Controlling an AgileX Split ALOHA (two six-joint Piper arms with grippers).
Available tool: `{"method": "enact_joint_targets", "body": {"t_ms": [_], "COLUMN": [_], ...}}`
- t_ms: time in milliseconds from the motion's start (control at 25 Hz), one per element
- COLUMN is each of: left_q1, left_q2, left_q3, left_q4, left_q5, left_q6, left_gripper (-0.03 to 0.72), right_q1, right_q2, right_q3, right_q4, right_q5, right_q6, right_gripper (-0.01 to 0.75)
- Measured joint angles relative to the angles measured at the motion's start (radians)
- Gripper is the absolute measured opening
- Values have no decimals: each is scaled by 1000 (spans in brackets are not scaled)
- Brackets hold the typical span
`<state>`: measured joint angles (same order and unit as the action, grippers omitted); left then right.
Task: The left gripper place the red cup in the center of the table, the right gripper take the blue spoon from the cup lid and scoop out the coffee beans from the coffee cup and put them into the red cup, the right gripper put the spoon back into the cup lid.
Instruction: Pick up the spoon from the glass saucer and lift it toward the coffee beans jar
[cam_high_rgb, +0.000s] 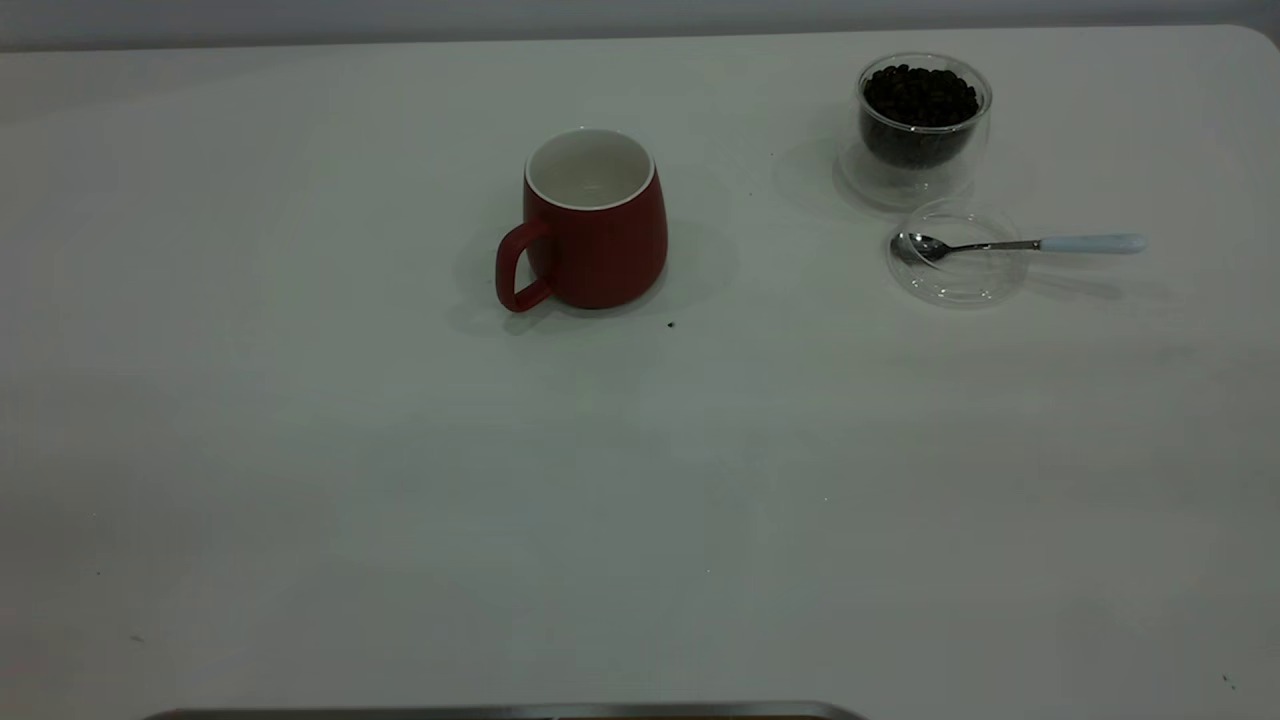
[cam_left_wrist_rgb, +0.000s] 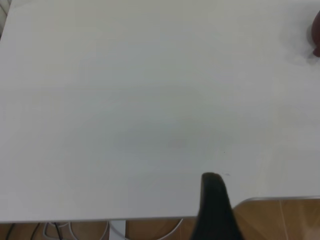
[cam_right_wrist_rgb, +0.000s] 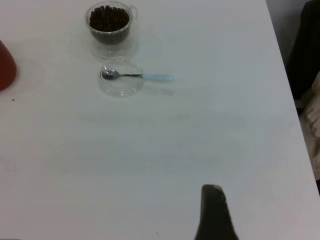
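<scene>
Exterior view: one red cup (cam_high_rgb: 596, 222), one coffee cup (cam_high_rgb: 922, 125), one cup lid (cam_high_rgb: 957, 268), one blue spoon (cam_high_rgb: 1020, 244) laid across lid; pincer states cannot be told.

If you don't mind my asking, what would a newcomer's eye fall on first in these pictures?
The red cup stands out first, upright near the middle of the white table, its handle toward the left arm's side. Next comes the glass coffee cup full of dark beans on the right arm's side, with the blue spoon lying across the clear lid just in front of it.
</scene>
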<state>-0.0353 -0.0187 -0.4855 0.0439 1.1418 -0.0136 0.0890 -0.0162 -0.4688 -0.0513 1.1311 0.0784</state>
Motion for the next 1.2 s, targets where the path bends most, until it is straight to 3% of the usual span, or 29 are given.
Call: {"method": "enact_joint_targets", "body": {"t_ms": [280,440,680,920,1200], "left_q1": [0,0,0,0,0], "left_q2": [-1,-1,-1,-2,-2], "left_q3": [0,0,0,0,0], "left_q4": [-1,-1,-1,-1,-1], "left_q5": [0,0,0,0,0], "left_q6": [0,0,-1,-1,-1], "left_gripper": [587,587,587,587,587], "right_q1": [0,0,-3,-3,-3], "right_q2": [0,51,379,838,1347], "right_q3": [0,-52,-83,-83,-101], "right_q4": [5,96,118,179,347], "right_q5": [-1,-70,-294,-634,-906], "right_q6": [5,27,7,-73,-239], "right_gripper": [548,562,633,637,632]}}
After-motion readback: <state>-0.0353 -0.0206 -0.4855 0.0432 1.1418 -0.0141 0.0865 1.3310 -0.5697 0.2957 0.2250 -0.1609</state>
